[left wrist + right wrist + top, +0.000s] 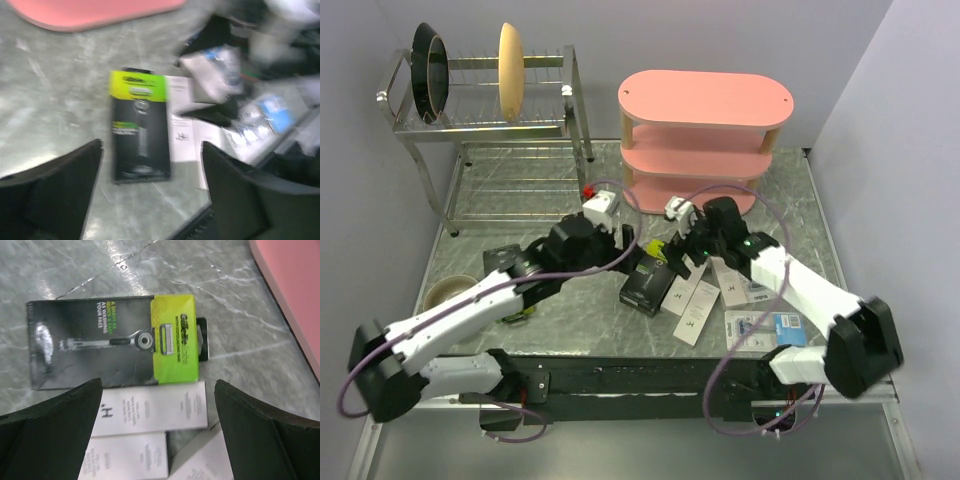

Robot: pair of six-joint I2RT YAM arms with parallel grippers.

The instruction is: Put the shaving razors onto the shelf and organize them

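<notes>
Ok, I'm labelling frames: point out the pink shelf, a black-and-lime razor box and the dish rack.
pink shelf [705, 98]: top external view, top board.
black-and-lime razor box [100, 345]: right wrist view, front face.
dish rack [510, 185]: top external view, lower wire shelf.

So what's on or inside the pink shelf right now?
The shelf has nothing on its top board, and the visible front strips of the two lower boards are bare. Their back parts are covered by the boards above, so I cannot see there.

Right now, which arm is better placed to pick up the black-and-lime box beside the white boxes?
Left, probably: the black-and-lime box lies centred ahead of the open left gripper; the open right gripper sits over the white boxes instead.
</notes>
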